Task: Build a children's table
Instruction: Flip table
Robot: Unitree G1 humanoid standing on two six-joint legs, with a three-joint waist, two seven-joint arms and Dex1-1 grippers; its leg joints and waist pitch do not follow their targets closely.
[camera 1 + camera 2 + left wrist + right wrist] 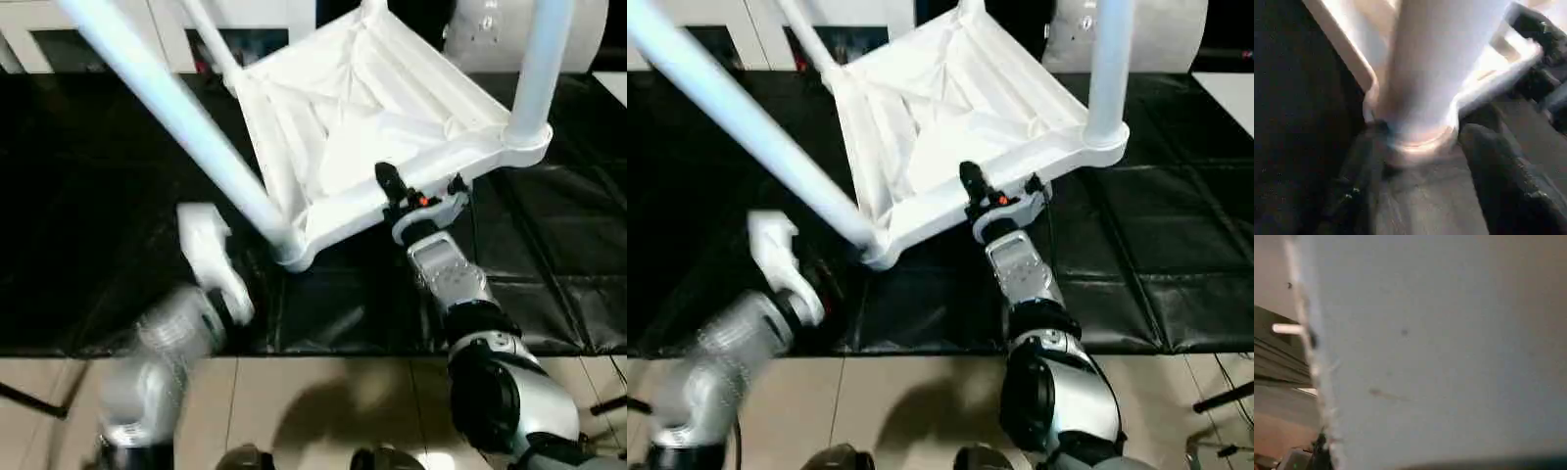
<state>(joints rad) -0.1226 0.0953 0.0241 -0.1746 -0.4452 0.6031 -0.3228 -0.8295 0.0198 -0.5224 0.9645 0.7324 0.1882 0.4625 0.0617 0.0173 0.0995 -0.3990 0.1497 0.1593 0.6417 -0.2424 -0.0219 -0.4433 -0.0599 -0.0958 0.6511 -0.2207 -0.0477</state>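
The children's table lies upside down and tilted on the black worktable, its ribbed white top [362,108] facing me. One leg [167,108] slants up to the left from the near corner socket [291,253]. A second leg [539,69] rises at the right corner, and a third [211,34] at the back. My right gripper [421,186] straddles the top's near rim, one black finger inside and one outside, closed on it. My left gripper [1420,166] is open just short of the near socket, and its fingers [1498,166] stand apart to either side of the leg's base.
The black-covered worktable [98,196] ends just in front of me, with tan floor [313,401] below its edge. White cabinets [167,29] stand behind it, and a large white object [588,39] stands at the back right.
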